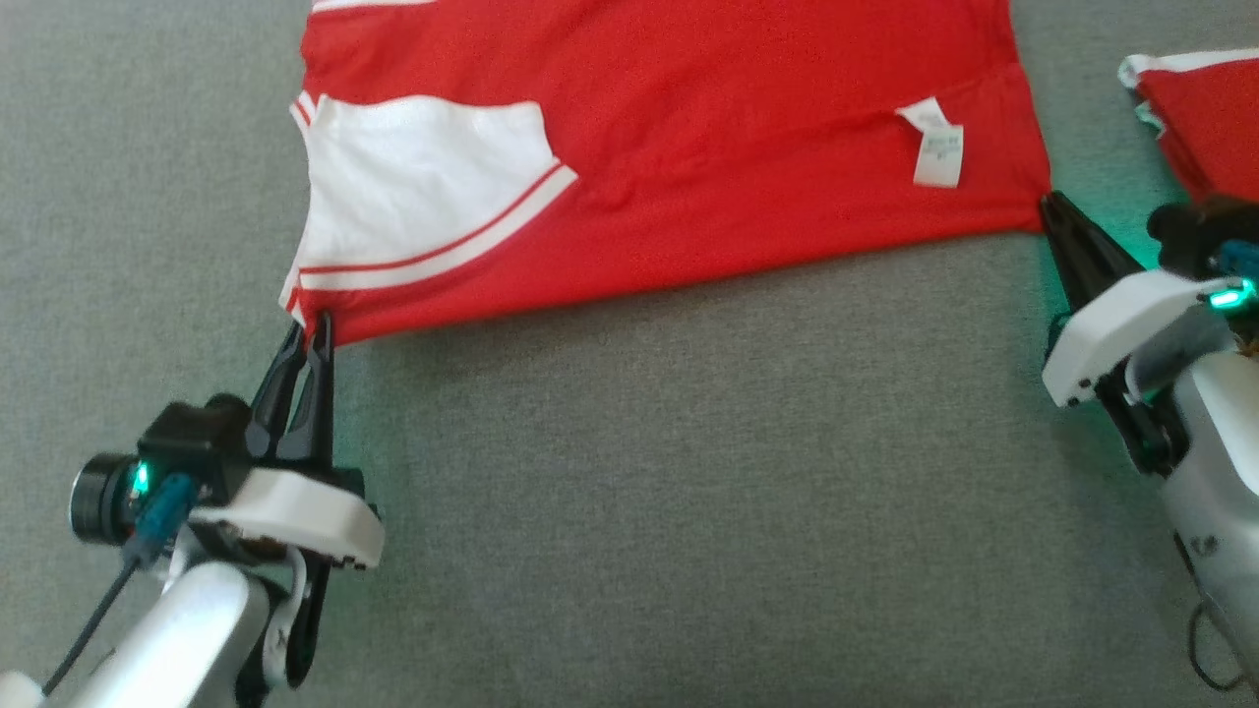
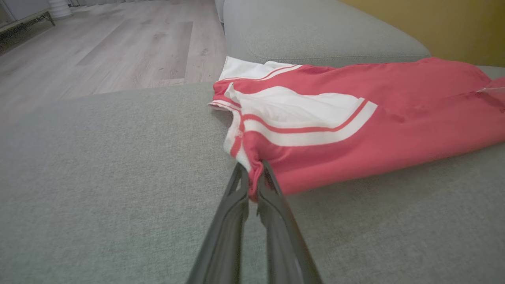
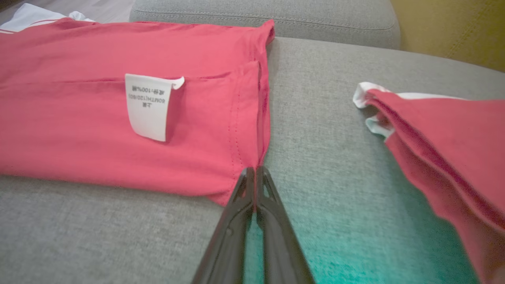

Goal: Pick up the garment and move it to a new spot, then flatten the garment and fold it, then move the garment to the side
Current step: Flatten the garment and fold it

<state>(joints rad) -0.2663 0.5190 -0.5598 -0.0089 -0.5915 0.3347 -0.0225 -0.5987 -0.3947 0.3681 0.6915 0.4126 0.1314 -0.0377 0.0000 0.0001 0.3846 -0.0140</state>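
The garment (image 1: 689, 128) is bright red, with a white sleeve panel (image 1: 413, 187) crossed by a thin red stripe and edged in narrow white and red bands. Its label (image 1: 937, 147) is white with small dark print. A second garment (image 1: 1205, 118) is the same red with white trim. The sofa cushion (image 1: 689, 492) is a plain mid-grey weave. The left tool (image 1: 310, 329) and the right tool (image 1: 1050, 202) have black fingers and white shells, and a green light tints the grey beside the right one. The floor (image 2: 118, 39) is pale wood grain. The other upholstery is mustard yellow.
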